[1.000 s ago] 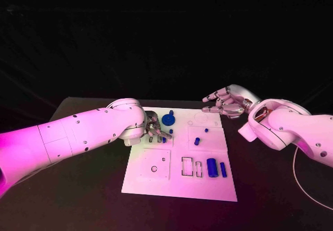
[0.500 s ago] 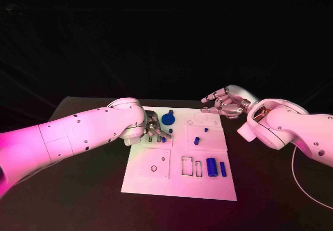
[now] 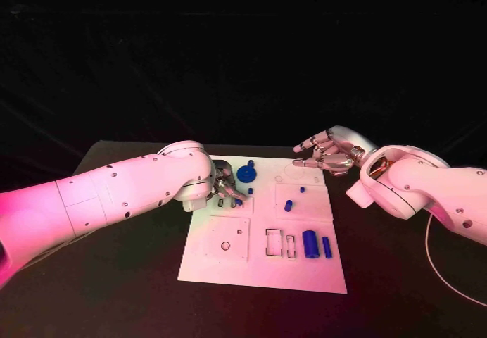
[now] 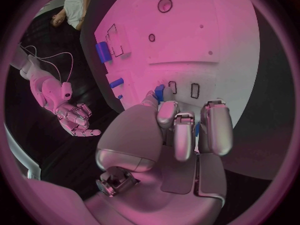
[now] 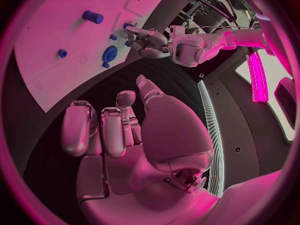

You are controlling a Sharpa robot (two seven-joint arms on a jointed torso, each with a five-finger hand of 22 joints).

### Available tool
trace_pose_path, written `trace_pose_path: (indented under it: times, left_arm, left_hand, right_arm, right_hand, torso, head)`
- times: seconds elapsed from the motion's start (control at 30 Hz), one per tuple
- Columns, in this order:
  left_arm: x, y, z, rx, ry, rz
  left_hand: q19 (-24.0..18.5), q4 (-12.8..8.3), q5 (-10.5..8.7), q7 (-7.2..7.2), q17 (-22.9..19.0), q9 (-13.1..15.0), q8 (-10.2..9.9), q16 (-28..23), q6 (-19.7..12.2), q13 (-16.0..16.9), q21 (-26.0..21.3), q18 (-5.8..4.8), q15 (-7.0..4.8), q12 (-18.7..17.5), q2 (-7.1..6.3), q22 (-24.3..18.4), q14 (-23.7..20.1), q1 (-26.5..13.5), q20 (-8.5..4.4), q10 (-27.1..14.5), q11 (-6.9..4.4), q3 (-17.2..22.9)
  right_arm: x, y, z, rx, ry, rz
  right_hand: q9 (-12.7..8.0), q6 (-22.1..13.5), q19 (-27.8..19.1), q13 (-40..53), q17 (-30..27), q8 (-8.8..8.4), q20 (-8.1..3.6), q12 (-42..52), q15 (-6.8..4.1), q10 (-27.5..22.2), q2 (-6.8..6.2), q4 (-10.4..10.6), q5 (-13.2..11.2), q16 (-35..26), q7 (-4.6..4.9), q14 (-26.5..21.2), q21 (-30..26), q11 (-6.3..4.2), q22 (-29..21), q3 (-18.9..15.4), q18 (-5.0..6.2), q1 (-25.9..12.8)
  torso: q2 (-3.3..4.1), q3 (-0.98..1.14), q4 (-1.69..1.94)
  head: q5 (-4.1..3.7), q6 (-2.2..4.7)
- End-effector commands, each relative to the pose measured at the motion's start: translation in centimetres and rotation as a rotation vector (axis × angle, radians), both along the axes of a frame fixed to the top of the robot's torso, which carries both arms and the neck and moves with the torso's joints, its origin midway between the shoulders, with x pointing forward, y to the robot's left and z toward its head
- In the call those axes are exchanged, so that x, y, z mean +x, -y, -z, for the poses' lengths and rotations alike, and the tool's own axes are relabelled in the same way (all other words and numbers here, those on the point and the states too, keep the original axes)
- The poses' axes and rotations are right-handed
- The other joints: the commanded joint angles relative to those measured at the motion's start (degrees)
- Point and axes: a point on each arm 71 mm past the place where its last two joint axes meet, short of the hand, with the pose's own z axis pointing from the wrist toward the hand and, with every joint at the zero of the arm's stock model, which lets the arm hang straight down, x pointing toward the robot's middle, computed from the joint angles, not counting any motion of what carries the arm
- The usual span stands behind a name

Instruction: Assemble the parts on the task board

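White plate stock forms the task board [image 3: 266, 271], which lies flat in the middle of the black table [image 3: 122, 282]. Its surface carries several outlined recesses: 2 narrow rectangular slots sit beside each other near the board's centre, and a square panel with a small round hole lies toward the robot's left.

Parts on the board:
- 1 large blue cylinder [image 3: 310, 244] lies on its side just beside the slots, with a slimmer blue cylinder [image 3: 326, 246] next to it.
- 1 small blue peg [image 3: 288, 206] and a smaller blue stud [image 3: 302, 189] sit in the far right panel, apart from each other.
- 1 round blue gear-like part [image 3: 245, 174] stands near the far edge, just beside the left hand.

The left hand [image 3: 225, 189] is positioned over the board's far left area. In the left wrist view its fingers [image 4: 185, 135] are curled in close together, and a blue piece [image 4: 159, 91] shows at the thumb tip (whether it is actually pinched cannot be told from these pictures).

The right hand [image 3: 326, 155] is over the table at the board's far right corner, well apart from the parts. Its fingers [image 5: 112, 130] are loosely bent and spread, with nothing between them.
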Motion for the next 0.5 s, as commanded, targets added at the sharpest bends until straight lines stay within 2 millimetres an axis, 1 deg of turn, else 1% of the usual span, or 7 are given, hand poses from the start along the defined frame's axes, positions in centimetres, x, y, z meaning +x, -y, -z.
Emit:
trace_pose_path:
  times: [0.03,0.07,0.1,0.17,0.2,0.3,0.5]
  left_arm:
    - [-0.1,-0.1,0.2,-0.029,-0.015,-0.008]
    - [-0.1,-0.1,0.2,-0.030,-0.016,-0.009]
    - [-0.1,-0.2,0.2,-0.031,-0.017,-0.010]
    - [-0.1,-0.4,0.2,-0.032,-0.017,-0.013]
    - [-0.2,-0.6,0.2,-0.034,-0.016,-0.016]
    - [-0.3,-0.9,0.2,-0.038,-0.012,-0.022]
    - [-0.3,-1.4,0.1,-0.037,0.001,-0.030]
  left_hand:
    - [-0.2,-4.0,0.06,0.25,15.1,0.8,0.1,0.1,0.2,0.0,-0.4,-0.03,0.45,-0.3,-3.82,1.2,5.9,-1.1,0.07,-0.2,0.20,13.0]
    - [-0.2,-4.0,0.09,0.17,15.1,0.9,0.1,0.1,0.2,0.0,-0.4,-0.06,0.39,-0.3,-4.51,1.2,5.9,-1.3,0.16,-0.2,0.20,14.4]
    - [-0.2,-3.9,-0.04,0.23,15.1,1.2,0.2,0.1,0.2,0.0,-0.4,-0.04,0.52,-0.3,-6.31,1.2,5.9,-2.2,0.15,-0.1,0.10,17.2]
    - [-0.1,-3.8,0.03,0.16,15.1,1.4,0.4,0.1,0.3,0.0,-0.5,-0.07,0.39,-0.3,-6.77,1.3,5.9,-2.6,0.23,0.0,0.22,18.9]
    - [-0.1,-3.9,-0.07,0.20,15.1,2.3,0.9,0.1,0.4,-0.2,-0.6,-0.07,0.41,-0.2,-9.79,1.4,5.9,-5.5,0.27,0.2,0.26,26.1]
    - [-0.1,-4.5,-0.07,0.14,15.1,2.7,1.1,0.1,0.4,-0.2,-0.6,-0.07,0.34,-0.2,-10.54,1.5,5.9,-6.5,0.28,0.3,0.30,28.2]
    - [-0.3,-5.6,-0.09,0.20,15.1,3.2,1.4,0.1,0.2,-2.3,-1.1,0.03,0.37,-1.8,-11.47,1.2,5.9,-7.6,0.29,-0.8,0.32,30.9]
  right_arm:
    - [0.0,-0.1,0.2,-0.011,-0.013,-0.014]
    - [0.0,-0.1,0.2,-0.011,-0.014,-0.014]
    - [0.0,-0.1,0.2,-0.012,-0.014,-0.014]
    - [0.0,-0.1,0.2,-0.013,-0.016,-0.014]
    - [0.0,-0.1,0.3,-0.013,-0.017,-0.015]
    - [0.0,-0.1,0.3,-0.014,-0.021,-0.017]
    - [0.0,-0.2,0.7,-0.005,-0.039,-0.028]
  right_hand:
    - [-0.1,0.1,-0.4,0.0,0.1,0.25,-0.10,-0.3,0.08,-0.4,0.48,0.1,0.3,-0.3,0.07,2.8,-0.3,-0.07,-0.1,-0.3,0.61,0.1]
    - [-0.1,0.1,-0.4,0.0,0.1,0.25,-0.10,-0.3,0.08,-0.4,0.48,0.1,0.3,-0.3,0.07,2.8,-0.3,-0.07,-0.1,-0.3,0.61,0.1]
    - [-0.1,0.1,-0.4,0.0,0.1,0.25,-0.10,-0.3,0.08,-0.4,0.48,0.1,0.3,-0.3,0.07,2.8,-0.3,-0.07,-0.1,-0.3,0.61,0.1]
    - [-0.1,0.1,-0.4,-0.1,0.0,0.25,-0.10,-0.3,0.08,-0.4,0.50,0.1,0.4,-0.3,0.08,2.8,-0.4,-0.07,-0.1,-0.3,0.61,0.1]
    - [-0.1,0.1,-0.4,-0.1,0.0,0.24,-0.10,-0.4,0.08,-0.5,0.51,0.2,0.4,-0.3,0.08,2.8,-0.4,-0.06,-0.2,-0.4,0.63,0.1]
    - [-0.1,0.1,-0.4,-0.2,0.0,0.23,-0.10,-0.4,0.08,-0.5,0.51,0.2,0.5,-0.4,0.09,2.8,-0.4,-0.05,-0.2,-0.4,0.63,0.1]
    - [-0.1,-0.1,-0.6,-0.4,-0.2,0.18,-0.07,-0.5,0.13,-0.7,0.59,0.6,0.6,-0.5,0.15,2.7,-0.7,0.02,-0.7,-0.8,0.71,-0.3]
  torso:
    - [0.05,-0.01,0.07]
    - [0.04,-0.01,0.07]
    - [0.04,0.01,0.09]
    - [0.02,0.03,0.08]
    - [0.03,0.06,0.07]
    - [0.09,0.04,0.11]
    - [0.06,-0.03,0.10]
  head:
    - [-0.06,0.00]
    - [-0.07,-0.01]
    - [-0.08,-0.02]
    - [-0.06,0.04]
    - [-0.04,0.08]
    - [-0.11,0.00]
    - [-0.11,-0.11]
